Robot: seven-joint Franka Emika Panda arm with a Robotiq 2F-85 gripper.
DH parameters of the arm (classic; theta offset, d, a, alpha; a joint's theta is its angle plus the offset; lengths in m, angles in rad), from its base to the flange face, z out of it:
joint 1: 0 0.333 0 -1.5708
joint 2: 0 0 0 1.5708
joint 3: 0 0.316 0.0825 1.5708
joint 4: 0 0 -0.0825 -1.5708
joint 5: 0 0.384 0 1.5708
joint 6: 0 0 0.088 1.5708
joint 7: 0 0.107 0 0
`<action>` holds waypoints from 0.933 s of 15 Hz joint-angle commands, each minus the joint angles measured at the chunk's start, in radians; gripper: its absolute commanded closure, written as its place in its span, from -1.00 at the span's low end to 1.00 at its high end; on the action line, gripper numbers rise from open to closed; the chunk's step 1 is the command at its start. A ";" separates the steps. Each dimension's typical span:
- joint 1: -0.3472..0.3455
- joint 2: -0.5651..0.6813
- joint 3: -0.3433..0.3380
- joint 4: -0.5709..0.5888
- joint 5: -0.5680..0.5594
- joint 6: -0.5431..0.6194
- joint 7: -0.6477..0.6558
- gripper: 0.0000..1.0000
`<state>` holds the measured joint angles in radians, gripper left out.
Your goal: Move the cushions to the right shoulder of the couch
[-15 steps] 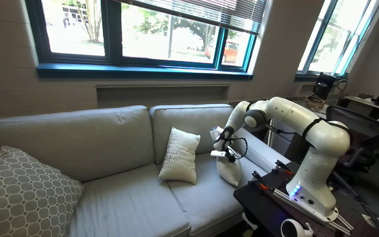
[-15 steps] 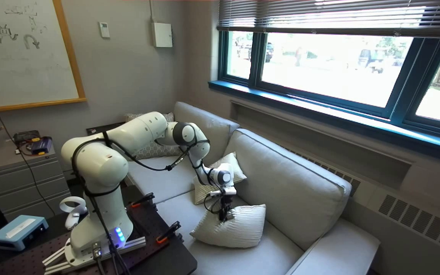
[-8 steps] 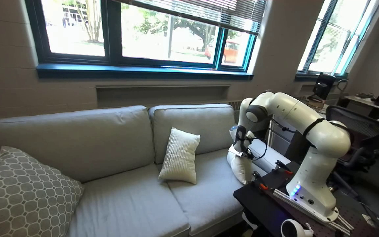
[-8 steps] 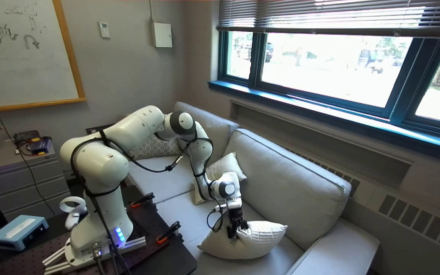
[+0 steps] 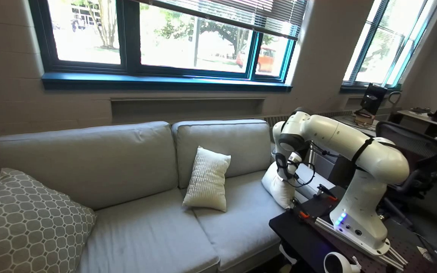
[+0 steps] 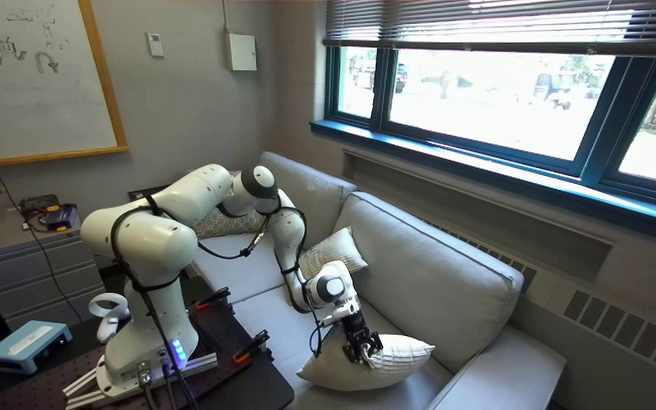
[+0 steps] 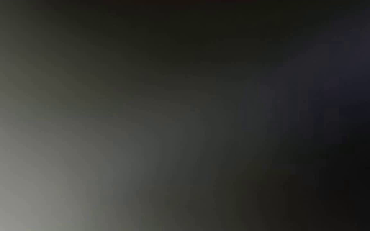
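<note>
- Wrist view: we get only a dark blur, paler toward the lower left.
- In an exterior view, the Robotiq gripper angles downward, and we see its fingers pinching a bunched fold of a cream-white cushion.
- That cushion is over the seat beside the padded armrest, with a strip of seat showing between; whether its underside touches we cannot tell.
- In both exterior views, we find the second cream-white cushion leaning against a back cushion of the couch.
- At the couch's opposite end, we spot a grey lattice-patterned pillow.
- Our Panda arm stands at a black table.
</note>
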<state>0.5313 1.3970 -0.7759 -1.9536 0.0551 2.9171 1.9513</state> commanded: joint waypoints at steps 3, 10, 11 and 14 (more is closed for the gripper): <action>0.254 0.151 -0.171 0.044 0.062 -0.079 0.220 0.87; 0.338 0.077 -0.334 -0.059 -0.492 -0.154 0.782 0.87; 0.386 0.077 -0.388 -0.077 -0.360 -0.195 0.649 0.87; 0.418 0.076 -0.453 -0.088 -0.356 -0.302 0.647 0.87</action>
<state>0.8861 1.4729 -1.1643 -2.0039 -0.3248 2.6984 2.6009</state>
